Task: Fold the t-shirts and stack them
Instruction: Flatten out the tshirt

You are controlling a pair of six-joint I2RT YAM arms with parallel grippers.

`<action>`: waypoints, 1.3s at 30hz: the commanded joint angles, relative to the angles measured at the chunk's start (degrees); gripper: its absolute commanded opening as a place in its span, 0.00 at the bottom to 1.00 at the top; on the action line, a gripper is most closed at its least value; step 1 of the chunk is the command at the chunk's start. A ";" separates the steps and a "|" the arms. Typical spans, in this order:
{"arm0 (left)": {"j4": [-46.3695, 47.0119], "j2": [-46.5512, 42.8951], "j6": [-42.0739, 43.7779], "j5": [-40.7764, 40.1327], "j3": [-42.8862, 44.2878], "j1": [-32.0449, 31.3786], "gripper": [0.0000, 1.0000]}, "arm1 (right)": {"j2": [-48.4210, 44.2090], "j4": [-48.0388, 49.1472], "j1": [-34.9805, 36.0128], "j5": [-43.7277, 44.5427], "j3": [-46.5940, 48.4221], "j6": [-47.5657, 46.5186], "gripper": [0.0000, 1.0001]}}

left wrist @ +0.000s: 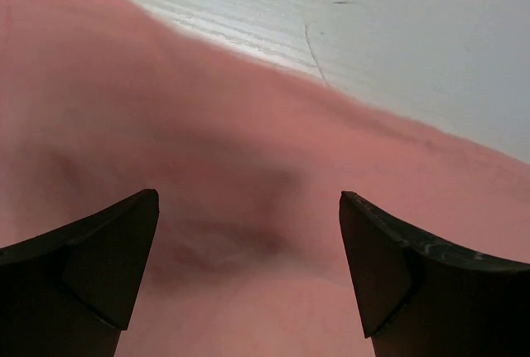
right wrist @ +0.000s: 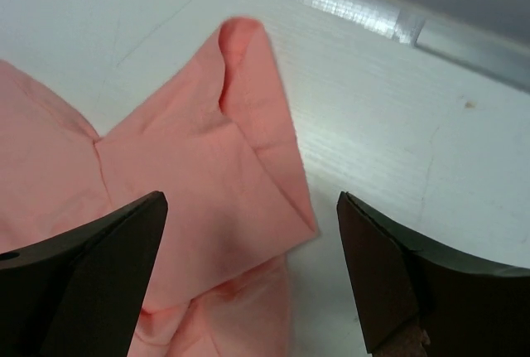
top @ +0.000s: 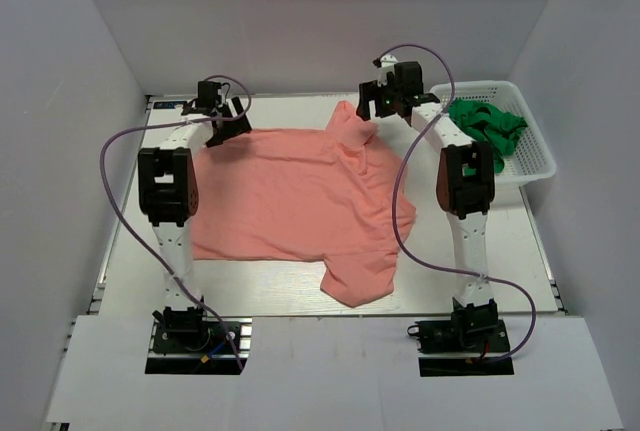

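Beside the basket (top: 528,177) the pink shirt (top: 290,196) lies flat, nothing folded yet; green shirt (top: 488,126) waits inside it, left gripper (left wrist: 248,266) and right gripper (right wrist: 248,274) both wide open

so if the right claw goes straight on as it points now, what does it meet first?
Most likely the pink shirt, whose folded-over flap lies between the fingers of the open right claw, with the table just beneath. Depth is hard to judge.

Shirt (top: 290,196) mid table (top: 270,296); garment (top: 487,123) in basket (top: 532,165), R
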 commanded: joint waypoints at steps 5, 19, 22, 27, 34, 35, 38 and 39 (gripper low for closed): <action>-0.55 -20.73 -2.29 -0.65 -14.29 -0.79 1.00 | -20.22 5.79 0.46 1.08 -27.56 8.36 0.91; 3.41 -34.73 -8.80 -1.52 -39.10 -0.79 1.00 | -31.07 3.36 0.11 4.06 -46.89 20.69 0.91; 4.12 -31.30 -8.80 -0.82 -38.58 -0.09 1.00 | -28.16 4.14 -0.07 4.24 -45.74 21.40 0.91; 4.65 -26.73 -8.80 -0.82 -36.11 -0.09 1.00 | -21.58 1.60 -0.68 8.28 -40.30 22.63 0.91; 3.59 -22.25 -8.28 -1.87 -32.61 -0.09 1.00 | -12.53 -3.15 -3.23 11.10 -30.64 23.51 0.91; 3.59 -21.72 -8.28 -2.39 -31.99 -0.09 1.00 | -11.81 -3.15 -3.32 11.10 -29.66 23.42 0.91; 3.07 -19.26 -7.75 -2.40 -29.97 -0.09 1.00 | -7.42 -4.65 -4.37 10.40 -23.78 22.02 0.91; 3.07 -18.65 -7.75 -2.40 -29.00 -0.09 1.00 | -5.32 -5.61 -4.55 9.44 -20.72 20.10 0.91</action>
